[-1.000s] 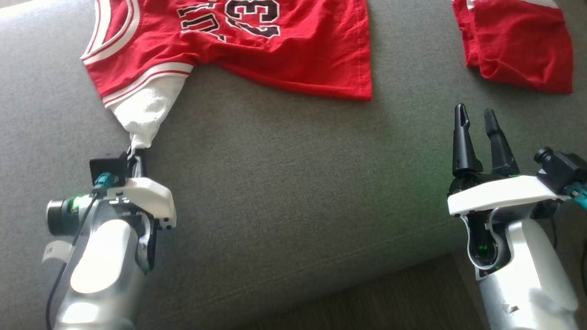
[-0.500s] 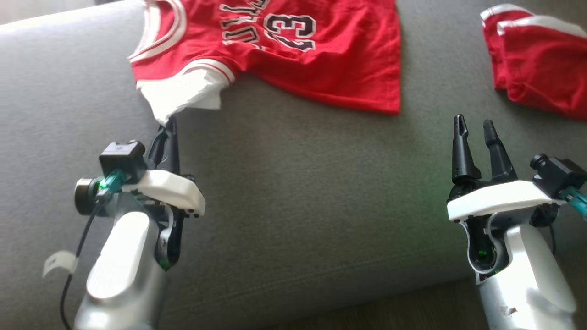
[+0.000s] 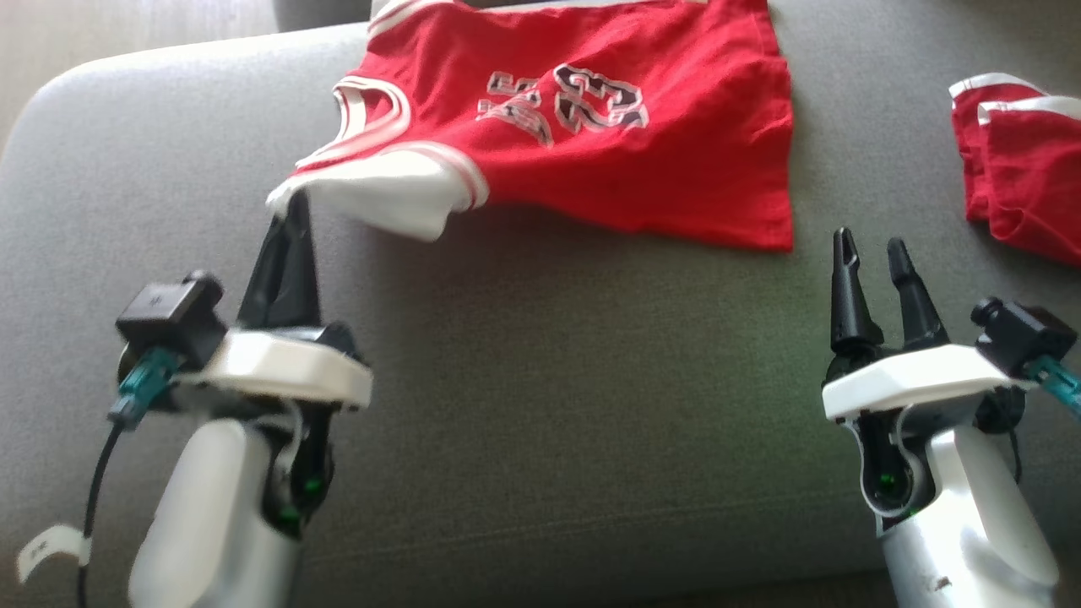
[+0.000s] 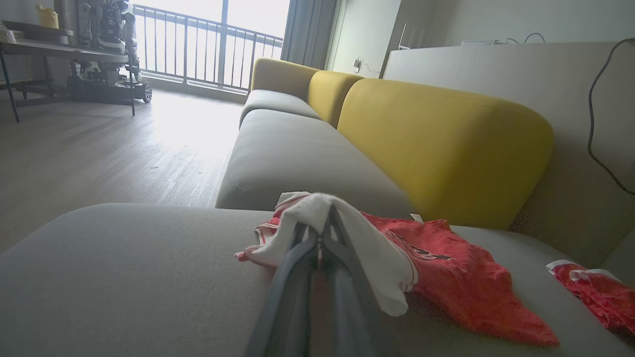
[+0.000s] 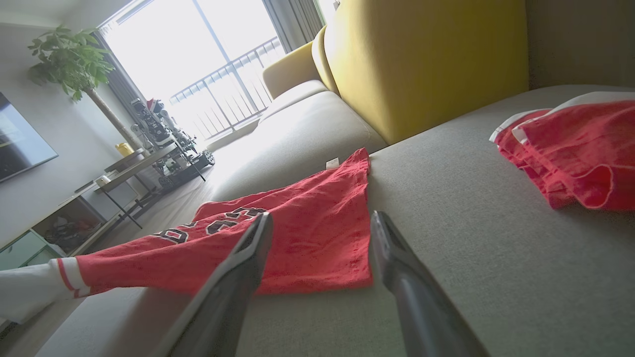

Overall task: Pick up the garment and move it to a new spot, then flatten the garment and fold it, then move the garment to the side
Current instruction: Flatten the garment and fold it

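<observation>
"The left hand [image 3: 293, 201] is pinched shut on the white sleeve [image 3: 397, 190] of the jersey [image 3: 642, 177], far left on the sofa [image 3: 549, 380]."

"The right hand [image 3: 868, 243] hangs open, empty. I'd lay that sleeve flat across the red before releasing."

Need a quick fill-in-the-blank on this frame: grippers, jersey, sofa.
The left gripper is shut on the ____ sleeve of the jersey.
The right gripper stands ____ and holds nothing.
In the head view, the second red garment lies to the jersey's ____.
The sofa backrest behind the jersey is ____.
Missing words: white; open; right; yellow.
</observation>
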